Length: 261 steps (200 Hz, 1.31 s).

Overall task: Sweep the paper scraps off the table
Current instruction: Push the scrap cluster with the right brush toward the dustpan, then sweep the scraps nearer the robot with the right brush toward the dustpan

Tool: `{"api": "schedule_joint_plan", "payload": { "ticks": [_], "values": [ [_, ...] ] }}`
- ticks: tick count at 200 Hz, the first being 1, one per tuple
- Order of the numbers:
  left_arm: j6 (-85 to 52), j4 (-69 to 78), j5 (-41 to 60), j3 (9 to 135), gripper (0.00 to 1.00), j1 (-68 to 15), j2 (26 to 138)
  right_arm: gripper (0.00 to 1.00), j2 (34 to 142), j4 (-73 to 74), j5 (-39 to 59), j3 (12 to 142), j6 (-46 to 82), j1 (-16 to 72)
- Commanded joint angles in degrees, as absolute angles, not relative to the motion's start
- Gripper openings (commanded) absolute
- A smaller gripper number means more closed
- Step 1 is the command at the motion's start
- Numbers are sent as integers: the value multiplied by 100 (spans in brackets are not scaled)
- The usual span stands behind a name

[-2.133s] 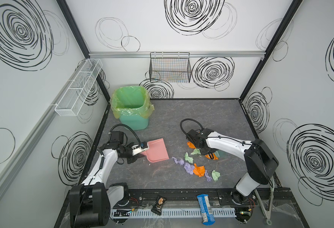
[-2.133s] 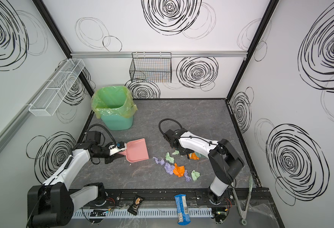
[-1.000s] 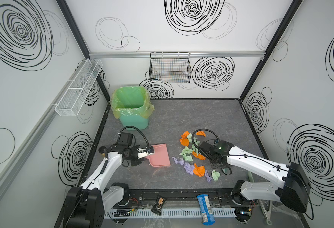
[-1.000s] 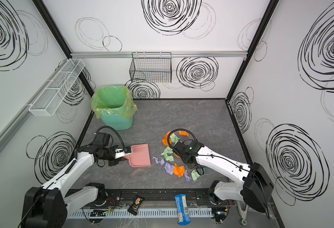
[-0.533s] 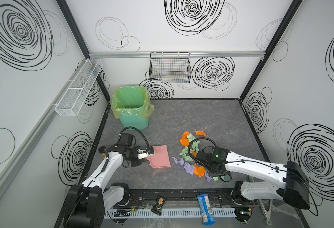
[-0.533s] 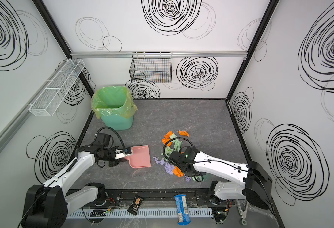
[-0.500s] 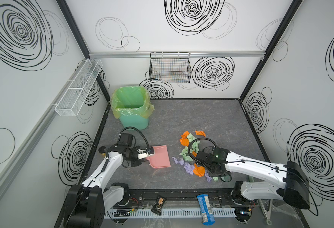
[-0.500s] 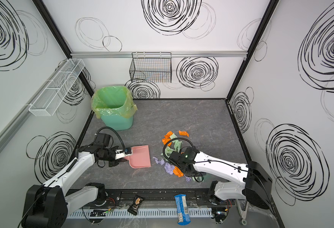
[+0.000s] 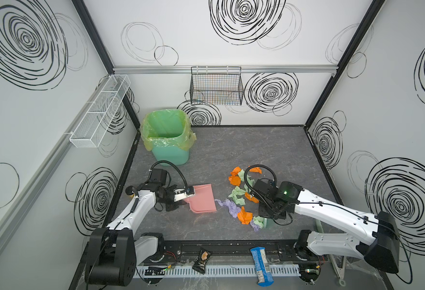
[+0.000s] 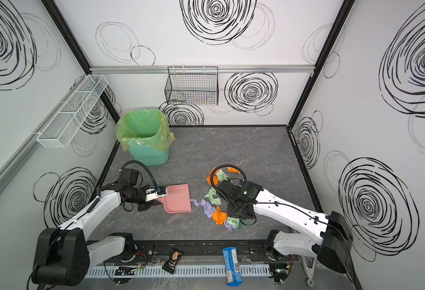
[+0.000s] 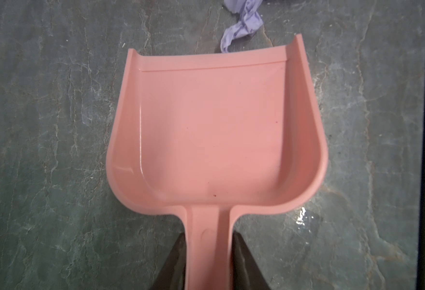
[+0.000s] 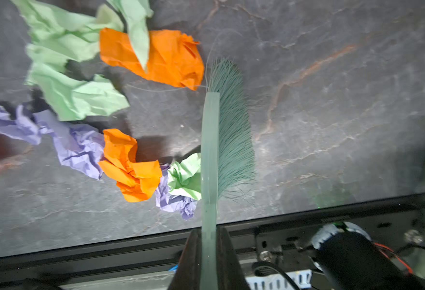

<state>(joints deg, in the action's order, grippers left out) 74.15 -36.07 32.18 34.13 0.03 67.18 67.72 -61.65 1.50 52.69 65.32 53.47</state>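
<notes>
Orange, pale green and lavender paper scraps (image 9: 245,216) lie bunched at the middle right of the dark marbled table (image 9: 231,150); more scraps (image 10: 217,175) lie further back. My right gripper (image 9: 266,217) (image 12: 209,236) is shut on the handle of a pale green brush (image 12: 231,125), whose bristles rest on the table near its front edge. A green wad (image 12: 185,175) touches the brush's back. My left gripper (image 9: 185,198) (image 11: 207,241) is shut on the handle of a pink dustpan (image 9: 202,199) (image 11: 216,130), empty and flat on the table. A lavender scrap (image 11: 244,21) lies just off its lip.
A green bin (image 9: 167,136) with a yellowish liner stands at the back left. A black wire basket (image 9: 216,86) hangs on the back wall, a white mesh shelf (image 9: 101,110) on the left wall. A blue wrapper (image 9: 261,265) and a dark packet (image 9: 201,259) lie on the front ledge.
My right gripper has carried the brush from the back of the pile round to its front right, near the table's front edge. The dustpan moved slightly toward the front earlier and now holds still.
</notes>
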Motion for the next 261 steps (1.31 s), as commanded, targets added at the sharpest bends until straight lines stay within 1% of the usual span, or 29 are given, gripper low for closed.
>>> {"api": "schedule_joint_plan", "payload": {
  "ticks": [1,24,45,65,93,109,126,144,171,187,198,225,243,261],
  "values": [
    [7639,-3707,3447,3520,0,111,6675,0,6824,-4994,832,5194,6430,5200],
    [7697,-3766,3432,3517,0,191,6646,0,6954,-4470,789,5294,6316,4993],
    [7750,-3852,3410,3564,0,235,6645,0,7071,-4415,512,5562,6204,4814],
    [7812,-3945,3384,3606,0,299,6612,0,7150,-4759,174,5884,6078,4732],
    [7940,-4014,3288,3619,0,462,6618,0,7198,-5632,-401,6459,5944,4754],
    [8043,-4121,3285,3668,0,572,6652,0,7117,-5997,-506,6755,5816,4836],
    [8138,-4248,3321,3722,0,682,6688,0,6989,-6042,-233,6951,5321,4975],
    [8179,-4280,3352,3748,0,771,6731,0,6847,-6026,137,7117,4533,5139],
    [8167,-4356,3331,3826,0,800,6795,0,6606,-6110,1005,7268,3292,5208],
    [8162,-4436,3340,3875,0,809,6765,0,6517,-6205,1717,7202,2643,5241],
    [8139,-4456,3348,3885,0,813,6704,0,6515,-6333,2028,7070,2333,5343],
    [8073,-4473,3349,3854,0,806,6538,0,6765,-6684,2264,6570,1860,5667],
    [8036,-4471,3366,3828,0,804,6478,0,6964,-6573,2260,6327,1626,5837],
    [8003,-4519,3384,3836,0,791,6478,0,7045,-6351,2153,6390,1412,5980]
  ]
}}
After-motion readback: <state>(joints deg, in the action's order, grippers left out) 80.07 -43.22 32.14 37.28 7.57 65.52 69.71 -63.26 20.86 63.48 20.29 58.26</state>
